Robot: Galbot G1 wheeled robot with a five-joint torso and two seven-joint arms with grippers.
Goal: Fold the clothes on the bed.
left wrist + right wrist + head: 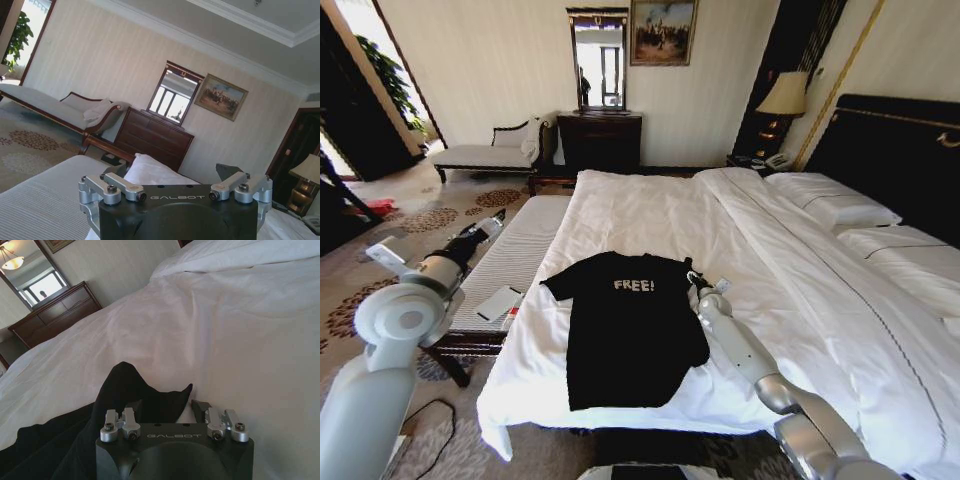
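Note:
The clothes are one black T-shirt (625, 325) with white "FREE!" lettering, spread flat and face up near the foot of the white bed (650, 205). My right arm reaches across the duvet to the shirt's right sleeve. There my right gripper (694, 277) is open. In the right wrist view this gripper (165, 407) straddles the rumpled sleeve edge (135, 390), with one dark fingertip (200, 406) resting on the white sheet. My left gripper (498, 218) hangs open over the striped bench, well away from the shirt, and faces the far wall (167, 175).
A pale striped bench (515, 255) stands along the bed's left side, with a white card (498, 303) on it. Pillows (835, 205) and a dark headboard (900, 150) lie to the right. A dresser with a mirror (600, 140) and a chaise (490, 155) stand by the far wall.

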